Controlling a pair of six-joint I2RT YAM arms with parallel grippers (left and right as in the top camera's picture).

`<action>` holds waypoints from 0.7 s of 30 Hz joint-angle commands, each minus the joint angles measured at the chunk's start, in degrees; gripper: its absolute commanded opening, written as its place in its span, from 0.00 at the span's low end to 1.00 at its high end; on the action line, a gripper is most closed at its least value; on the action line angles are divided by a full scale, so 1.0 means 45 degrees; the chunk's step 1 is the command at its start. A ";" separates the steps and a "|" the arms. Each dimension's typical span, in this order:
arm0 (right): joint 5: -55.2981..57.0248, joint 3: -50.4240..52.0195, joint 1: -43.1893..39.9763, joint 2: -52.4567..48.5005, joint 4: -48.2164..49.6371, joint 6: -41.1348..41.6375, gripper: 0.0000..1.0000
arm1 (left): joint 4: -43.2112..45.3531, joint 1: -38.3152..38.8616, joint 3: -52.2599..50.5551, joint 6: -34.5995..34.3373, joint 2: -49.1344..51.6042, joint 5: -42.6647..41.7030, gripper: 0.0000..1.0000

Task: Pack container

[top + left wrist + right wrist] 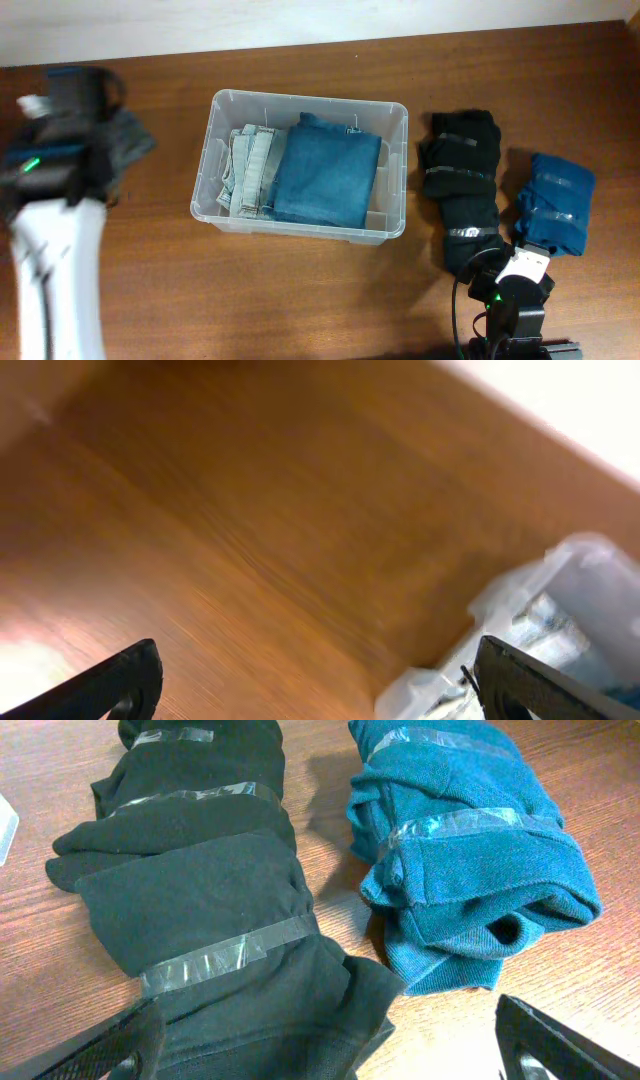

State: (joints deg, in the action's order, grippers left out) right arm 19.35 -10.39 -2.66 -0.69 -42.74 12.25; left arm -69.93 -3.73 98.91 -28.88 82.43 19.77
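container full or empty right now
Partly full: folded dark blue jeans and lighter folded denim lie inside the container; the black roll and teal roll sit outside it.

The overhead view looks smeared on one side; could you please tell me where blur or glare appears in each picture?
Overhead: the white left arm is motion-blurred, while the large clear plastic tub is sharp. Left wrist: the brown wooden table looks soft and smeared, with glare lower left and a blown-out top-right corner. Right wrist: sharp, with glints on the tape around the black rolled garment.
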 commanded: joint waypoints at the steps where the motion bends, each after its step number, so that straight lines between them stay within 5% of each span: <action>1: 0.0073 0.0097 -0.0083 0.0087 0.0024 0.0136 0.98 | -0.0092 -0.0835 0.0510 0.0738 -0.1787 -0.0117 0.99; 10: 0.0073 0.0097 -0.0083 0.0087 0.0024 0.0141 0.98 | -0.0185 -0.1899 0.0510 0.0733 -0.4294 -0.0117 1.00; 21: 0.0073 0.0097 -0.0083 0.0087 0.0024 0.0141 0.98 | -0.1064 -0.1899 0.0510 0.0729 -0.4784 -0.0219 1.00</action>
State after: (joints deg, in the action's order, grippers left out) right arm 19.35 -10.39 -2.66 -0.69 -42.74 12.29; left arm -74.39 -12.03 100.86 -26.55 60.80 19.49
